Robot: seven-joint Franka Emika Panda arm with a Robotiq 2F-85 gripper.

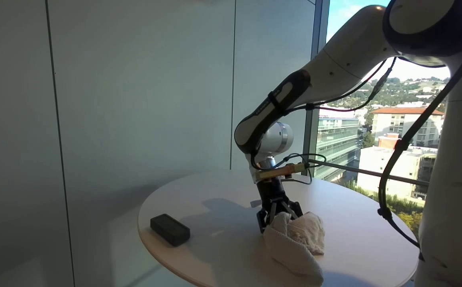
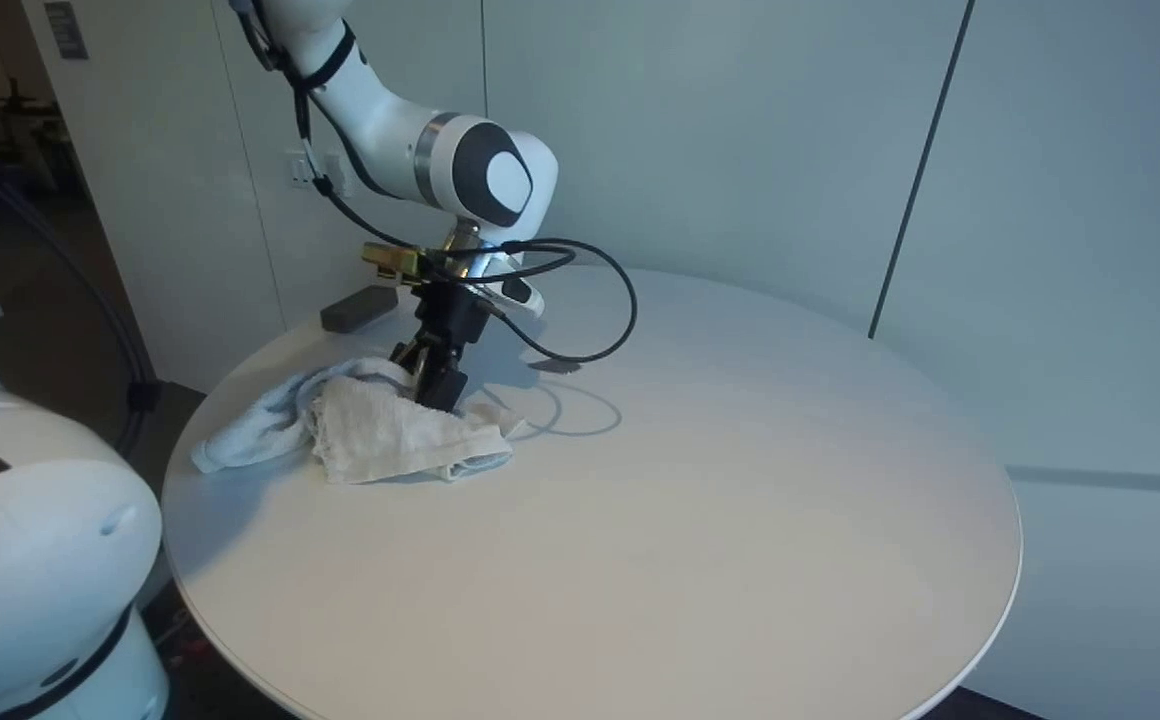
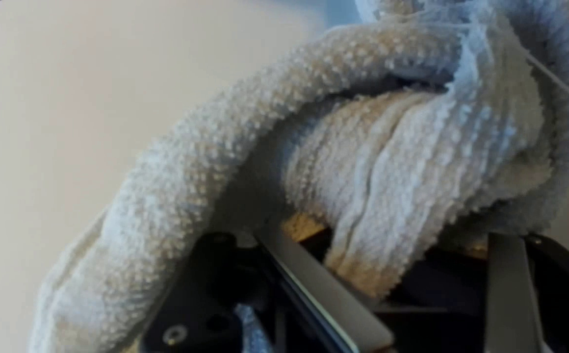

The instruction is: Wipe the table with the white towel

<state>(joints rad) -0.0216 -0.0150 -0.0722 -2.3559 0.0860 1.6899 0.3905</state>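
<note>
The white towel (image 1: 294,247) lies crumpled on the round white table (image 1: 215,187), near its edge on the robot's side. It also shows in an exterior view (image 2: 390,435) and fills much of the wrist view (image 3: 402,157). My gripper (image 1: 280,222) points down into the towel, with its fingers spread wide. In the wrist view the fingers (image 3: 375,245) stand well apart, with a towel fold between them and another fold outside one finger. The fingertips are partly hidden by the cloth. The gripper also shows in an exterior view (image 2: 426,378).
A dark rectangular block (image 1: 170,230) lies near the table edge, also in an exterior view (image 2: 358,309). A small flat grey patch (image 2: 554,367) is on the table beside the gripper; I cannot tell what it is. A wall borders the table, and a cable loops off the wrist.
</note>
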